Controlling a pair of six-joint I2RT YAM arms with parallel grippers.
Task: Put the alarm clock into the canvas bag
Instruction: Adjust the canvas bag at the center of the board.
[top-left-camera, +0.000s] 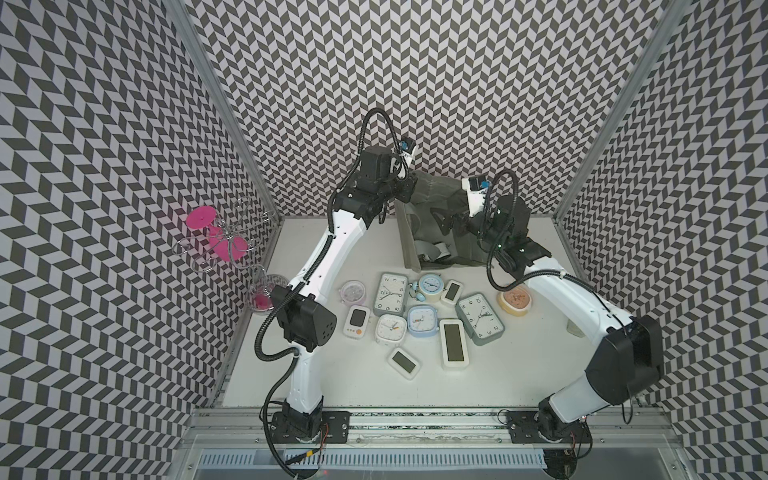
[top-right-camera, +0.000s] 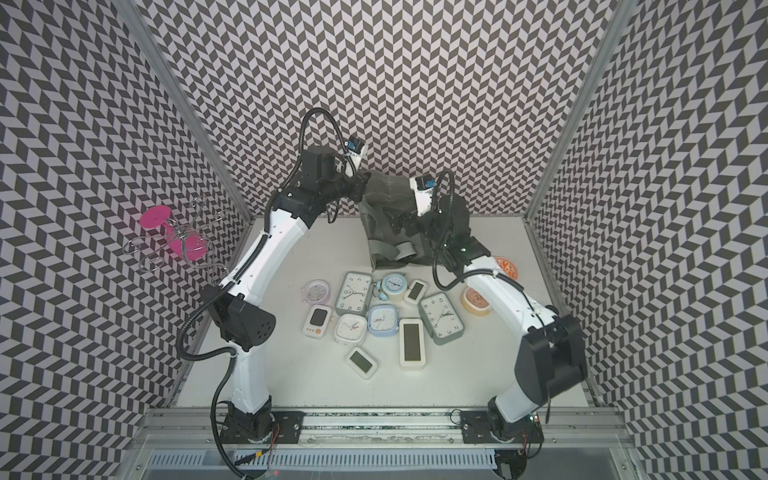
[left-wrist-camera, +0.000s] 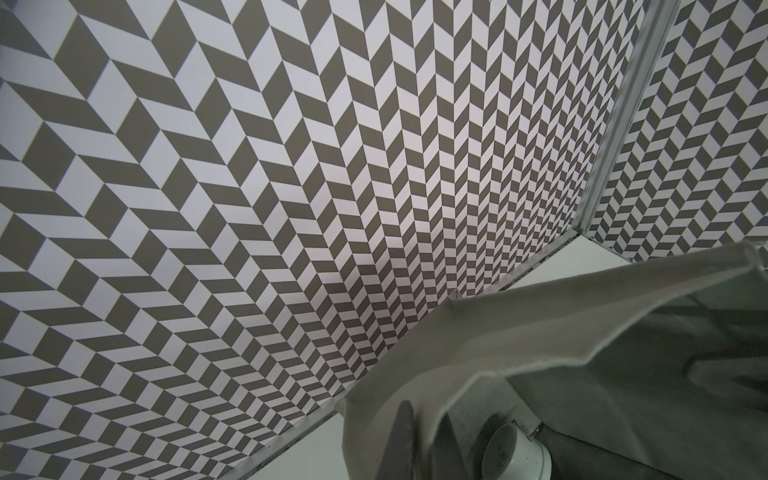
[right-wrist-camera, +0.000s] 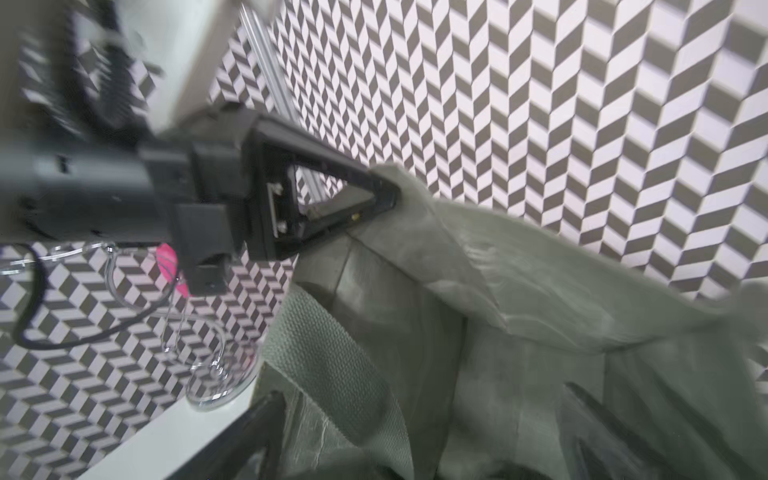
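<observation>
Left hand pinches the bag rim, propping the mouth open; one clock lies on the bottom inside. Right hand hangs wide and empty in that mouth, just above it; the other clocks sit on the table behind, nearer the robot

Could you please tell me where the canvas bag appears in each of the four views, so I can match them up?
In a top view: the canvas bag stands at the far middle of the table.
In a top view: the bag is at the far middle too.
Left wrist: the bag is lower right.
Right wrist: the bag fills the lower right.
Shared landmark: the left gripper pinching the bag's rim.
</observation>
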